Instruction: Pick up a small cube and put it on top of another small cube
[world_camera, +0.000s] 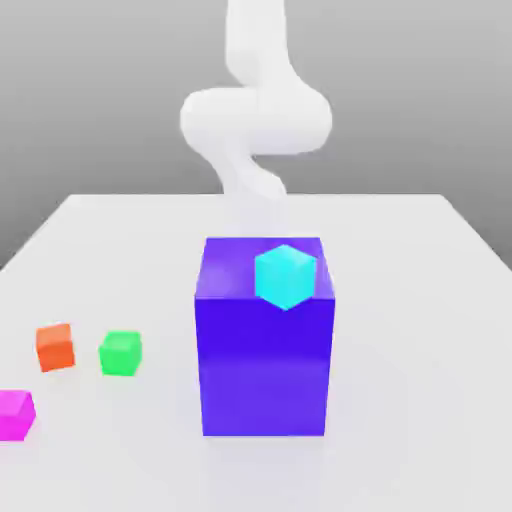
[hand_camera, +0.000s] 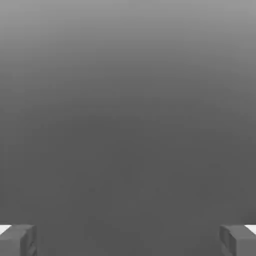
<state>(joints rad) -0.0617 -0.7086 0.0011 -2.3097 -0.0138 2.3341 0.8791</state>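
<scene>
The small magenta cube (world_camera: 15, 413) sits on the white table at the exterior view's front left edge. The small green cube (world_camera: 120, 353) rests a little further back and to its right, apart from it. My white arm (world_camera: 255, 120) rises at the back of the table, behind the big block and far from both cubes. In the hand view my gripper (hand_camera: 128, 241) is open, its grey fingertips (hand_camera: 17, 240) spread wide, with nothing but plain grey between them.
A tall blue-violet block (world_camera: 265, 360) stands mid-table with a cyan cube (world_camera: 286, 276) on top. An orange-red small cube (world_camera: 55, 347) lies just left of the green one. The white table (world_camera: 420, 350) stretches to the exterior view's right.
</scene>
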